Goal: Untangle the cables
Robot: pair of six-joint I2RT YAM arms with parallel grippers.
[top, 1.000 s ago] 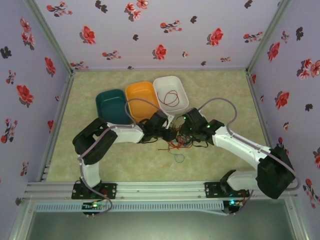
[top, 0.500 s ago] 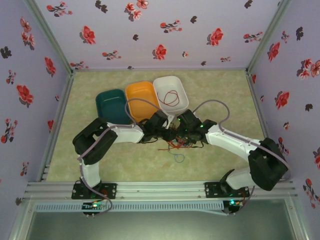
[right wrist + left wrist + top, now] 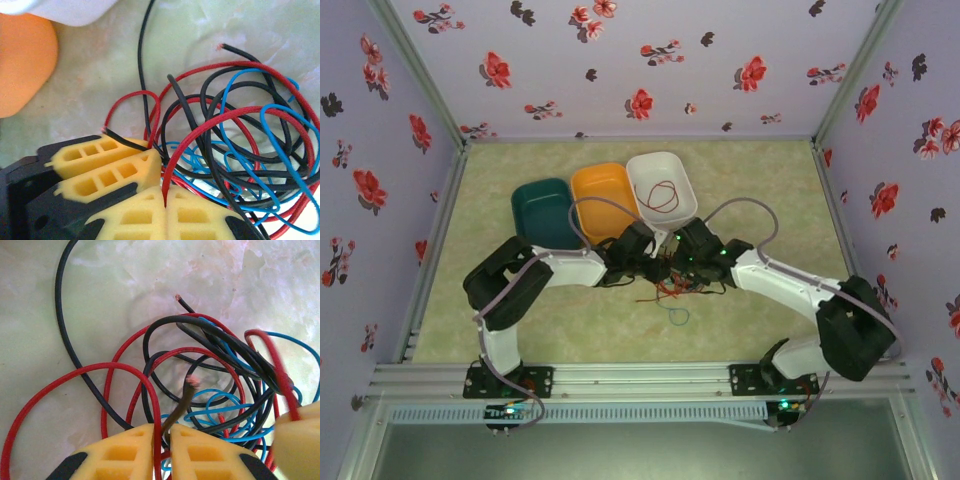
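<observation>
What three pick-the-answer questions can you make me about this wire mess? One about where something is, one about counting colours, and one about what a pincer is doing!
1. Where does the lone red loop lie?
A. In the green tray
B. In the white tray
C. On top of an arm

2. How many wire colours are in the tangle?
A. One
B. Two
C. Three

3. What is the right pincer doing?
A. Standing wide open
B. Shut on a red cable
C. Lifting a tray

Answers:
1 B: the top view shows the loop inside the white tray.
2 C: red, black and blue strands cross each other there.
3 B: its fingers are pressed together and the red cable comes out from between them.
</observation>
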